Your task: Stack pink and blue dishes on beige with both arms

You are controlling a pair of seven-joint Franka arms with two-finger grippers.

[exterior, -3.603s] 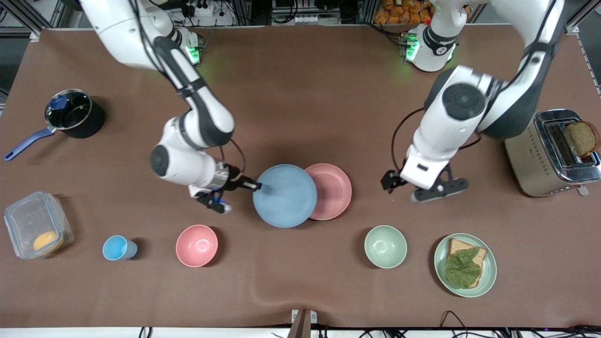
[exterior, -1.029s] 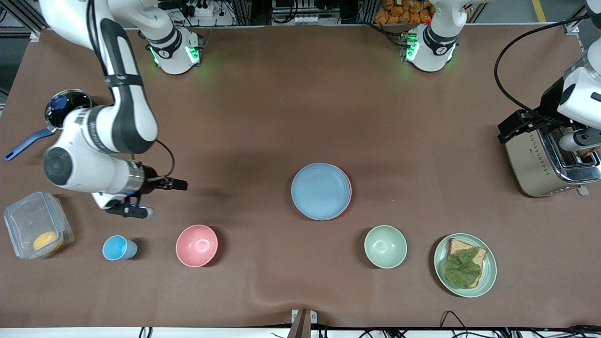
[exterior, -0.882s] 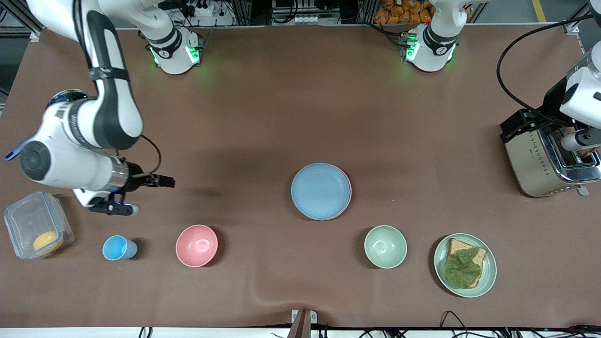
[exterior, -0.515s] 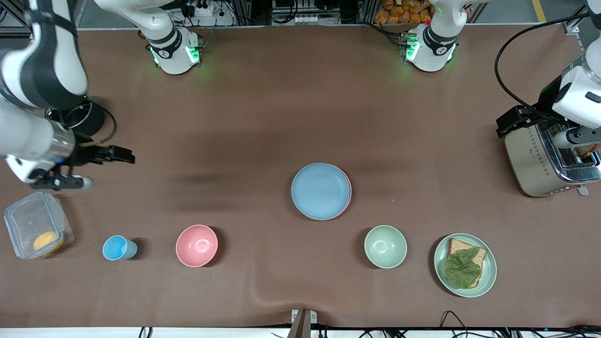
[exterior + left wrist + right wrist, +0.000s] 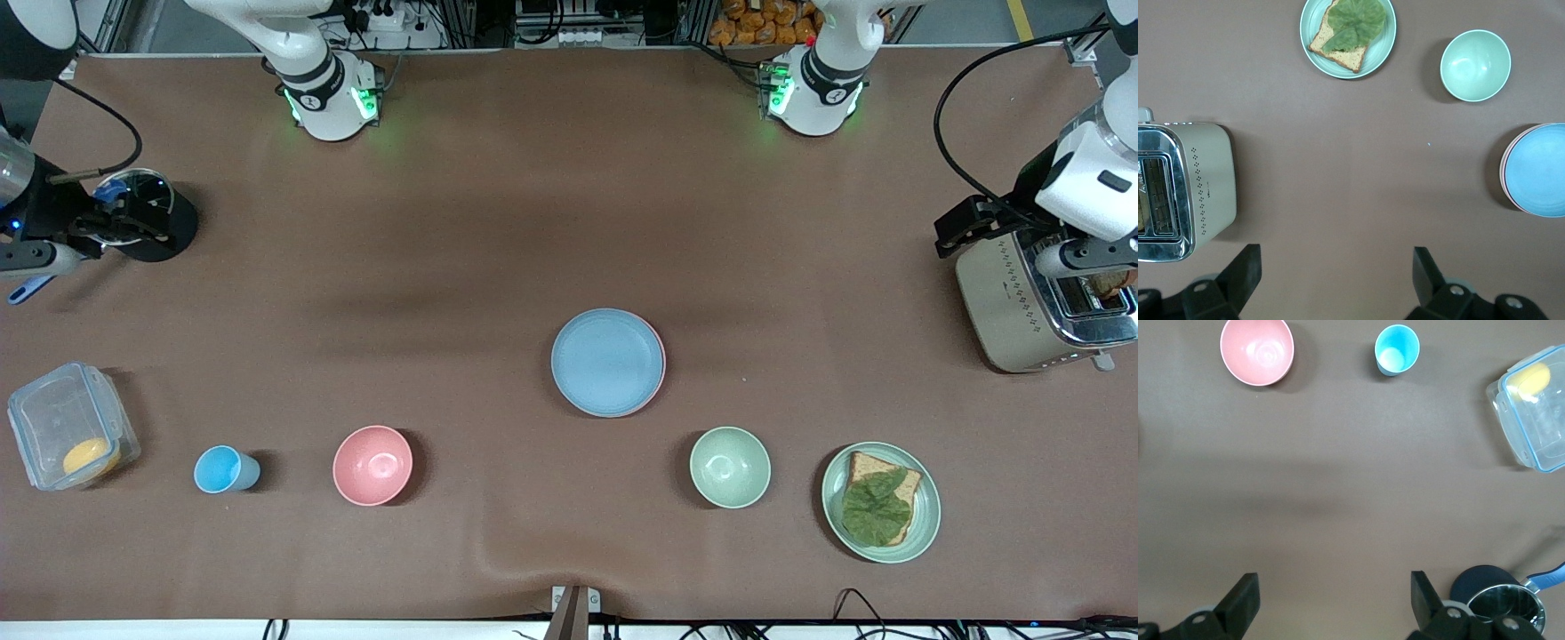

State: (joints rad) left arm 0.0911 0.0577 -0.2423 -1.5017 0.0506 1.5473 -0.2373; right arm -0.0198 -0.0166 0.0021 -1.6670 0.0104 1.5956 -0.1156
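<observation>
Brown matte cloth is covering the table [image 5: 498,222]. At the right arm's end, the right gripper [image 5: 1331,593] is hanging over a dark saucepan [image 5: 142,216], fingers spread wide. A clear lidded box [image 5: 71,425] is holding something orange; nearby are sitting a blue cup [image 5: 225,469] and a glossy pink bowl [image 5: 372,465]. Mid-table, the flat round blue plate [image 5: 607,360] is lying on the pink plate [image 5: 661,364], only a rim crescent showing; no beige plate is visible. A green bowl [image 5: 730,467] and green plate [image 5: 925,524] with bread and leaf follow. The left gripper [image 5: 1335,267] is hovering wide open by the metal toaster [image 5: 1031,302].
</observation>
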